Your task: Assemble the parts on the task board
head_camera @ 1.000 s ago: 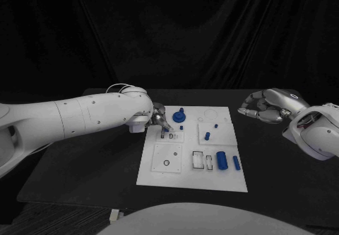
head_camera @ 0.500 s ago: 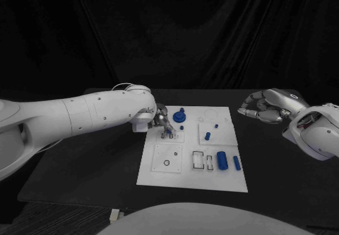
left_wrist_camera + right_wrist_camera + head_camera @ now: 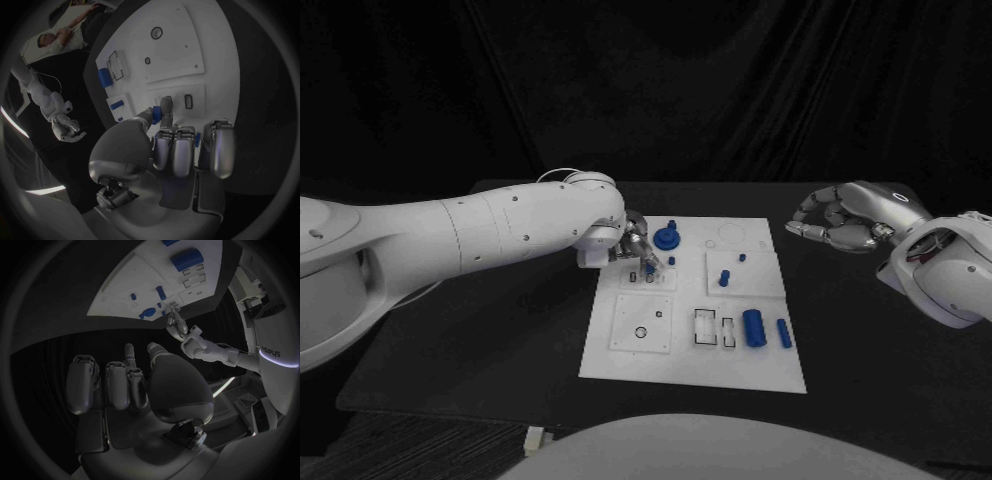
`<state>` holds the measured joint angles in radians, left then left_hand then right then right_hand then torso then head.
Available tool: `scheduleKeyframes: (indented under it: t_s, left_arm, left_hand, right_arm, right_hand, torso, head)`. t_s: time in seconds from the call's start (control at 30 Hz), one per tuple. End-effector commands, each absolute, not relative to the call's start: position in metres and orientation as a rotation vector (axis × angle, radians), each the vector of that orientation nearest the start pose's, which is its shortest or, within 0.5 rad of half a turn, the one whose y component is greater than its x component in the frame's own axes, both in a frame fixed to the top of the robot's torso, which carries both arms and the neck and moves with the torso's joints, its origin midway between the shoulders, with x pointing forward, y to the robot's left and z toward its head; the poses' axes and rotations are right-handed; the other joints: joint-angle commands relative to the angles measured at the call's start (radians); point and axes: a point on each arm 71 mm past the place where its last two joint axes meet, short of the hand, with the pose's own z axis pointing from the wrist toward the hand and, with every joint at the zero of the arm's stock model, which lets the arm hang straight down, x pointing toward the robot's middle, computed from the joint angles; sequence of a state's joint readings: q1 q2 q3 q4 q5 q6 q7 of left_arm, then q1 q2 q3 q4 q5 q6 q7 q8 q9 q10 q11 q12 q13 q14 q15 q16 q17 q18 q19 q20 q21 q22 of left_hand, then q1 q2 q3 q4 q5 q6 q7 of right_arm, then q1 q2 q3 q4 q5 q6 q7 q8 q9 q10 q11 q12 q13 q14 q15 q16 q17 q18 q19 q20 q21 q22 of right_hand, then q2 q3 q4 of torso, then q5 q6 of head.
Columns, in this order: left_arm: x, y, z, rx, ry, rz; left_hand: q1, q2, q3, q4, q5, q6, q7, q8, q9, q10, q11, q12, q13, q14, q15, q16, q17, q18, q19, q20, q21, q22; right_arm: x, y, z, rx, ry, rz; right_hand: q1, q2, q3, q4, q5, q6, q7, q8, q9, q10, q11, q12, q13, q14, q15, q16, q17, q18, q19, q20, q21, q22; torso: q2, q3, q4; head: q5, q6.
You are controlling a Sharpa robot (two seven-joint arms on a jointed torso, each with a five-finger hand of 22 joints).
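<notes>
Black table (image 3: pixel 488 340) under white board (image 3: pixel 675 362). Left hand (image 3: pixel 632 245) over board's far-left part, pinching small blue part (image 3: pixel 157 111); part's long axis unclear. Blue cylinder (image 3: pixel 753 327) lying lengthwise toward robot. Right hand (image 3: pixel 841 225) curled, empty, beside board.

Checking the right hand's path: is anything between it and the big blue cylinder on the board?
Yes, a thinner blue rod. The right hand hovers off the board's far right corner; the rod lies on the board just right of the cylinder.
</notes>
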<state>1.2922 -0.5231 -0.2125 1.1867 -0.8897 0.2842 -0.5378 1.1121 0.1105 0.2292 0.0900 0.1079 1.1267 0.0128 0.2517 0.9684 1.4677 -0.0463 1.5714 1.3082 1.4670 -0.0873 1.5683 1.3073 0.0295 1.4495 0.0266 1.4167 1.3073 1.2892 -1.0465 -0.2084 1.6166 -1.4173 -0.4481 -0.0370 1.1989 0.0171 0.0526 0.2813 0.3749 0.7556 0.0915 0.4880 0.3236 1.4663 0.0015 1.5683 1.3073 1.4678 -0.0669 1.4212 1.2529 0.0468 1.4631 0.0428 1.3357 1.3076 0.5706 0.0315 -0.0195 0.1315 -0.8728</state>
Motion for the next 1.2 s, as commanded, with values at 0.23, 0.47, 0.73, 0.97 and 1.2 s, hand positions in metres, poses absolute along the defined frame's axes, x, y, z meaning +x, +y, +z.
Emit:
scheduleKeyframes:
  t_s: [0.23, 0.47, 0.73, 0.97, 1.2]
  left_arm:
    - [0.512, 0.155, -0.263, -0.145, 2.581, -0.340]
    - [0.511, 0.155, -0.265, -0.137, 2.597, -0.329]
    - [0.511, 0.155, -0.267, -0.134, 2.609, -0.319]
    - [0.510, 0.156, -0.269, -0.134, 2.618, -0.310]
    - [0.510, 0.157, -0.272, -0.137, 2.624, -0.306]
  left_hand:
    - [-0.009, 0.001, 0.000, 0.004, 0.007, -0.007, 0.001, -0.005, -0.002, 0.103, -0.001, -0.001, 0.263, 0.104, -0.001, 0.003, 0.263, 0.019, -0.008, -0.002, -0.004, 0.151]
    - [-0.008, 0.001, 0.001, 0.004, 0.007, -0.008, 0.002, -0.006, -0.002, 0.103, -0.001, -0.001, 0.263, 0.104, -0.001, 0.003, 0.263, 0.019, -0.008, -0.002, -0.005, 0.151]
    - [-0.007, 0.001, 0.003, 0.003, 0.008, -0.011, 0.003, -0.009, -0.004, 0.103, 0.000, -0.001, 0.263, 0.104, -0.001, 0.003, 0.263, 0.020, -0.011, -0.002, -0.008, 0.148]
    - [-0.006, 0.000, 0.004, 0.003, 0.008, -0.013, 0.004, -0.011, -0.005, 0.103, 0.000, -0.001, 0.263, 0.104, 0.000, 0.003, 0.263, 0.021, -0.013, -0.001, -0.011, 0.147]
    - [-0.006, 0.001, 0.005, 0.003, 0.008, -0.014, 0.004, -0.012, -0.006, 0.103, 0.001, -0.001, 0.263, 0.104, 0.000, 0.003, 0.263, 0.021, -0.014, -0.001, -0.012, 0.146]
  right_arm:
    - [0.455, -0.274, -0.188, -0.115, 1.631, 0.565]
    - [0.455, -0.274, -0.188, -0.115, 1.631, 0.565]
    - [0.455, -0.274, -0.188, -0.114, 1.630, 0.565]
    - [0.454, -0.275, -0.188, -0.114, 1.630, 0.564]
    - [0.454, -0.275, -0.188, -0.114, 1.630, 0.565]
  right_hand:
    - [0.009, 0.004, 0.000, 0.001, 0.006, 0.007, 0.003, 0.001, -0.001, 0.105, 0.010, 0.003, 0.263, 0.048, 0.008, -0.004, -0.001, 0.009, 0.019, 0.007, -0.004, 0.189]
    - [0.009, 0.004, -0.001, 0.001, 0.005, 0.007, 0.003, 0.001, -0.002, 0.105, 0.010, 0.003, 0.263, 0.047, 0.008, -0.004, -0.002, 0.009, 0.019, 0.007, -0.004, 0.189]
    - [0.009, 0.004, -0.001, 0.001, 0.005, 0.007, 0.003, 0.001, -0.002, 0.105, 0.010, 0.003, 0.263, 0.047, 0.008, -0.004, -0.002, 0.009, 0.019, 0.007, -0.004, 0.189]
    - [0.009, 0.004, -0.001, 0.001, 0.005, 0.007, 0.003, 0.001, -0.002, 0.105, 0.010, 0.003, 0.263, 0.047, 0.008, -0.004, -0.002, 0.009, 0.019, 0.007, -0.004, 0.189]
    - [0.009, 0.004, -0.001, 0.001, 0.005, 0.007, 0.003, 0.001, -0.002, 0.105, 0.010, 0.003, 0.263, 0.047, 0.008, -0.004, -0.002, 0.009, 0.019, 0.007, -0.004, 0.189]
  torso:
    - [0.001, 0.0000, 0.0001]
    - [-0.001, -0.0001, 0.0003]
    - [0.000, -0.0002, 0.0003]
    - [0.000, 0.0003, -0.0001]
    - [0.000, 0.0000, -0.0004]
  head:
    - [0.001, 0.000]
    - [0.000, 0.000]
    - [-0.001, 0.000]
    - [0.000, 0.000]
    - [-0.001, 0.000]
